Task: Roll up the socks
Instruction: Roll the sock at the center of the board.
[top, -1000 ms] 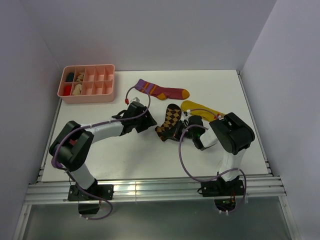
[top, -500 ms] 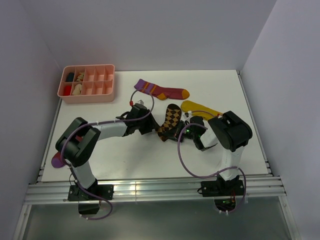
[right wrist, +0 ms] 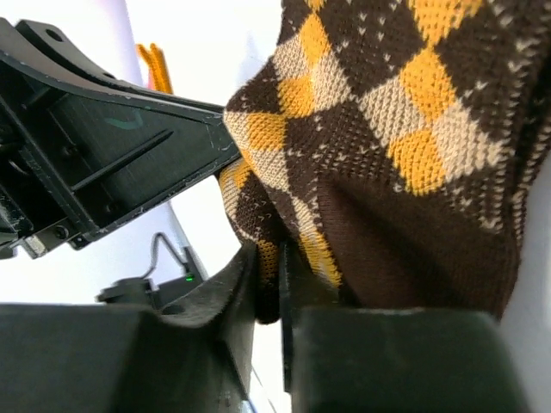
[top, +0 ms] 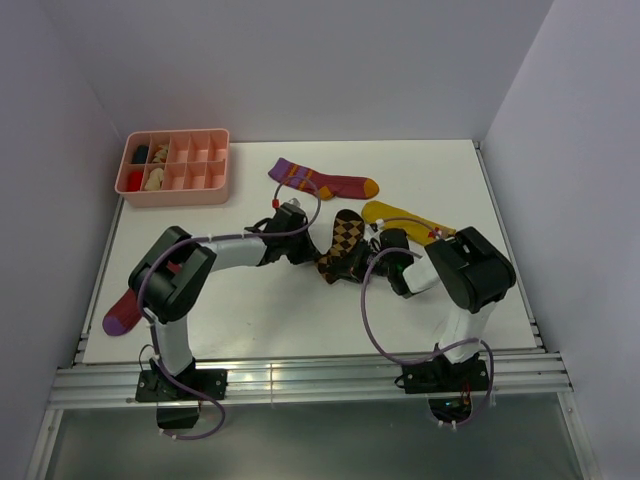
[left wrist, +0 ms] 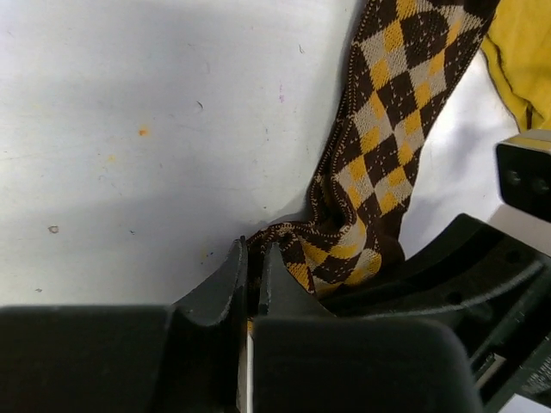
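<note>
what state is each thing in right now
diamond-check sock: near end bunched, gripped from both sides
left gripper: shut on diamond-check sock
right gripper: shut on diamond-check sock
back maroon sock: flat, unrolled
mustard sock: flat, unrolled
left-edge maroon sock: unrolled, partly hidden
pink tray: open, left compartments filled

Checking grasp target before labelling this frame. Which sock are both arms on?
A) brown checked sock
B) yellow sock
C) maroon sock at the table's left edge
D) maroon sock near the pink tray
A: the brown checked sock. Each wrist view shows that arm's jaws pinched on its folded near end, and the top view shows both arms meeting there.
</note>
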Motion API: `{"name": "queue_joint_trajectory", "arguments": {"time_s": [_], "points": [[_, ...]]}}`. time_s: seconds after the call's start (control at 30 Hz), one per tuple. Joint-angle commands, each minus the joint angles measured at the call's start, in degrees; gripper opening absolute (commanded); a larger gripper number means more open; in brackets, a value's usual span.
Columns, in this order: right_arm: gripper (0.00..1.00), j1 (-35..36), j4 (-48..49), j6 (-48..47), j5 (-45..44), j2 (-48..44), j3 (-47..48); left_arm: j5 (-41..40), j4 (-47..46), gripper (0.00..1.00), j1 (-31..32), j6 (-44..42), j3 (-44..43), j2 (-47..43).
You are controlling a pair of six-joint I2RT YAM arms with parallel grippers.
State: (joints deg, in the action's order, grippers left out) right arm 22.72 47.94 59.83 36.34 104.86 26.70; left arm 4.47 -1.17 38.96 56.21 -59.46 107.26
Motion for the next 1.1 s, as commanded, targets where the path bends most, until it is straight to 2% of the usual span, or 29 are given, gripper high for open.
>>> {"name": "queue_joint_trajectory", "arguments": {"time_s": [0.0, 0.07, 0.2, 0.3, 0.4, 0.7, 0.87, 1.07], "points": [[0.24, -0.04, -18.12, -9.89, -5.40, -2.98, 0.19, -1.74, 7.49, 0.01, 1.29, -2.15, -1.18, 2.34], [0.34, -0.13, -23.65, -12.53, -6.71, -7.02, 2.47, -3.32, 9.42, 0.00, 1.29, -2.06, -1.88, 2.34], [0.41, -0.04, -33.49, -19.48, -11.70, -14.41, 7.04, -4.21, 12.58, 0.00, 1.38, -2.94, -3.99, 2.42], [0.42, -0.04, -40.79, -24.93, -16.63, -18.11, 11.35, -6.75, 14.43, 0.00, 1.29, -3.64, -5.40, 2.42], [0.42, -0.13, -45.39, -28.62, -22.09, -17.41, 15.39, -8.25, 15.41, 0.00, 1.38, -4.35, -6.37, 2.34], [0.42, -0.22, -50.40, -28.89, -25.09, -1.69, 28.31, -9.30, 15.85, 0.00, 1.29, -7.95, -6.19, 0.76], [0.42, -0.05, -55.06, -29.25, -25.61, 6.75, 39.20, -11.41, 17.60, 0.00, 0.77, -10.67, -6.11, -0.47], [0.43, -0.13, -60.07, -29.16, -25.00, 14.76, 50.37, -11.06, 17.52, 0.00, -3.01, -13.84, -5.66, -1.27]]}}
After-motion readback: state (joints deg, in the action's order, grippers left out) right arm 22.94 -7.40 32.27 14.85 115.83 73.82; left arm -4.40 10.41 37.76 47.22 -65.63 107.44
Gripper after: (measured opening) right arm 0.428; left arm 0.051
